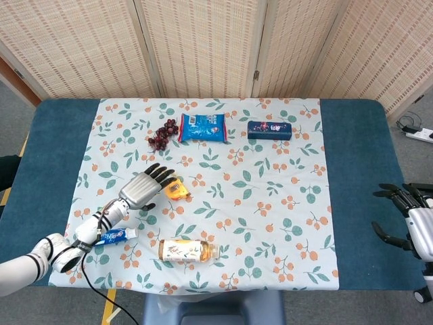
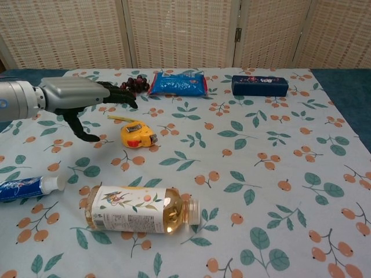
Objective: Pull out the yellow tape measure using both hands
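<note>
The yellow tape measure [image 2: 138,135] lay on the tabletop [image 1: 352,149], with a short piece of its tape [image 2: 119,118] pulled out, and the left hand [image 2: 87,98] was above it with fingers spread, holding nothing. One bottle [image 2: 142,209] with amber liquid inside lay near it on its side. The right hand [image 1: 409,217] was open and empty at the tabletop's far right edge.

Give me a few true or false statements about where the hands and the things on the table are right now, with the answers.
1. The left hand holds the yellow tape measure. False: it hovers open beside it, not touching.
2. The bottle lies on its side. True.
3. The right hand is over the floral cloth. False: it sits off the cloth at the table's right edge.
4. The grapes lie beside the blue packet. True.
5. The toothpaste tube stands upright. False: it lies flat.
</note>
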